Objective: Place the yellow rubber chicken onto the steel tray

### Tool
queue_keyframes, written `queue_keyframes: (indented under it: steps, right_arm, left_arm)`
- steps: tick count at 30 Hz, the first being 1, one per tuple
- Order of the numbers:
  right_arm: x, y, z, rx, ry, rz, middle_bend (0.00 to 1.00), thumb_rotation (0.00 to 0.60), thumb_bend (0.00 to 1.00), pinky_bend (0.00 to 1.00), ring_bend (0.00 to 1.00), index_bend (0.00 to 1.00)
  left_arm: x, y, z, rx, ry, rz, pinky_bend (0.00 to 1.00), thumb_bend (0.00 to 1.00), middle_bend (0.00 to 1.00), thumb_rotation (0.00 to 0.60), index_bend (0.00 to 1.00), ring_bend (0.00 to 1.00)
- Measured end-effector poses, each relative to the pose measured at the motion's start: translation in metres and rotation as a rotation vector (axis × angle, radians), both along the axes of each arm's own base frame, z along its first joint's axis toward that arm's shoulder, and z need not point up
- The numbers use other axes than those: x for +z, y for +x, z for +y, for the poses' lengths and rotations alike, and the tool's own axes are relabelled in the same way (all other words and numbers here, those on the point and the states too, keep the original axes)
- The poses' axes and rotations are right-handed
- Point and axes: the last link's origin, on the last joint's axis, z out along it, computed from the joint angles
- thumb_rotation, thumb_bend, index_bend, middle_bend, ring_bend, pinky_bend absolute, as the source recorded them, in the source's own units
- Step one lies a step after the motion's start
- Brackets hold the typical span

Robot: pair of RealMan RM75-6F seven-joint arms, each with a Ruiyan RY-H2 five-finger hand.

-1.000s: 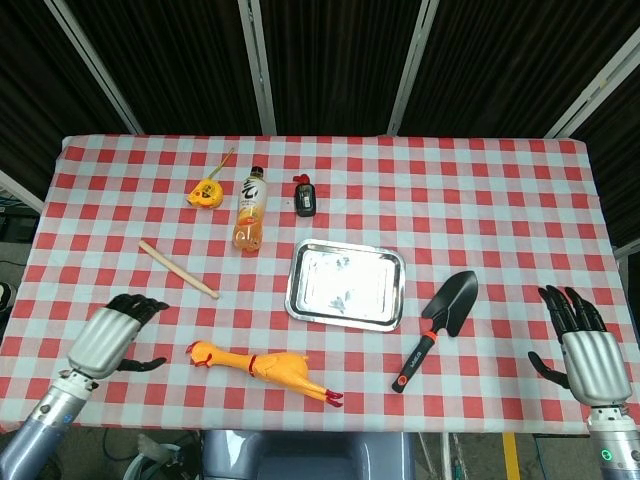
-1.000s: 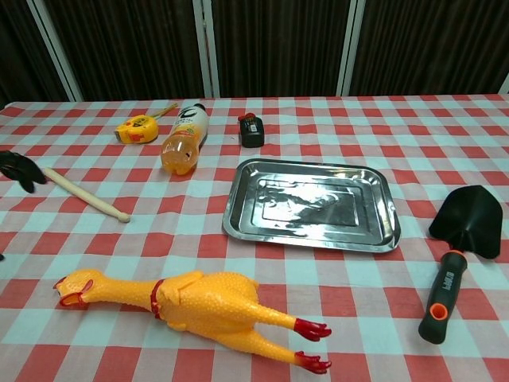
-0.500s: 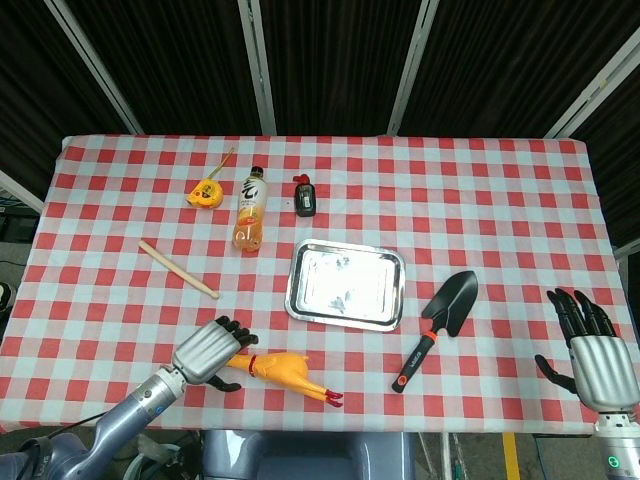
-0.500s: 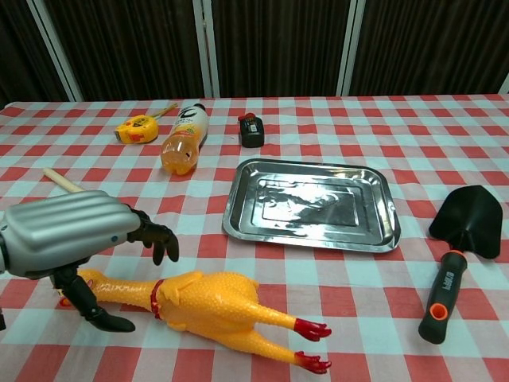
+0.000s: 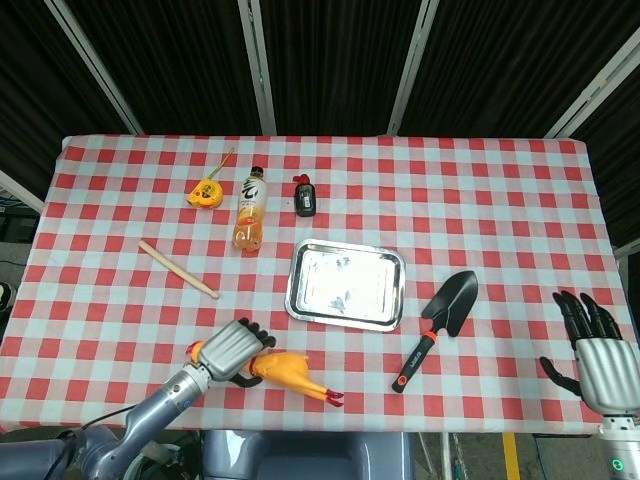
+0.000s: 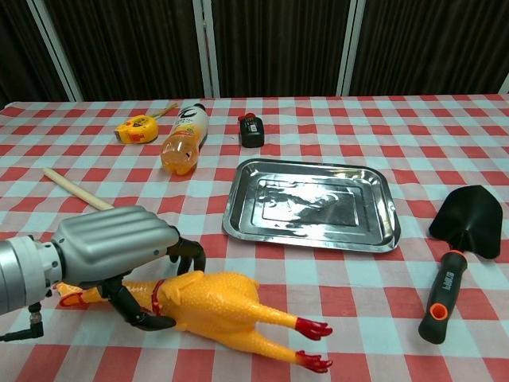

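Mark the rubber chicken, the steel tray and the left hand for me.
rubber chicken (image 6: 219, 298), chest view, on its yellow body.
steel tray (image 6: 308, 239), chest view, on its near rim.
left hand (image 6: 115, 243), chest view, on the grey back of the hand.

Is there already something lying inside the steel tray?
No, the steel tray shows only its bare reflective bottom, and the yellow rubber chicken lies on the tablecloth in front of it.

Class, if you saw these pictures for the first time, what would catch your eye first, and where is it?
The yellow rubber chicken lies at the near edge, the left hand arched over its neck. Mid-table sits the empty steel tray, and a black trowel lies to its right.
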Motion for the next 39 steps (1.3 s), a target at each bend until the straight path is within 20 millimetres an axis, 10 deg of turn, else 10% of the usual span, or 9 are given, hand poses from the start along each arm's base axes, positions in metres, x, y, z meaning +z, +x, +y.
queue_keyframes:
  steps: [22,39]
  right_arm:
    - [0.003,0.007,-0.003,0.021,0.033,-0.031,0.10,0.600,0.26,0.14,0.03,0.00]
    - [0.000,0.084,-0.051,0.233,0.279,-0.316,0.10,0.600,0.26,0.11,0.03,0.00]
  left_arm:
    - [0.013,0.007,0.002,-0.041,0.019,-0.202,0.57,0.65,0.63,0.600,0.56,0.55]
    - [0.085,0.063,0.087,-0.103,0.064,-0.104,0.65,0.81,0.71,0.600,0.61,0.62]
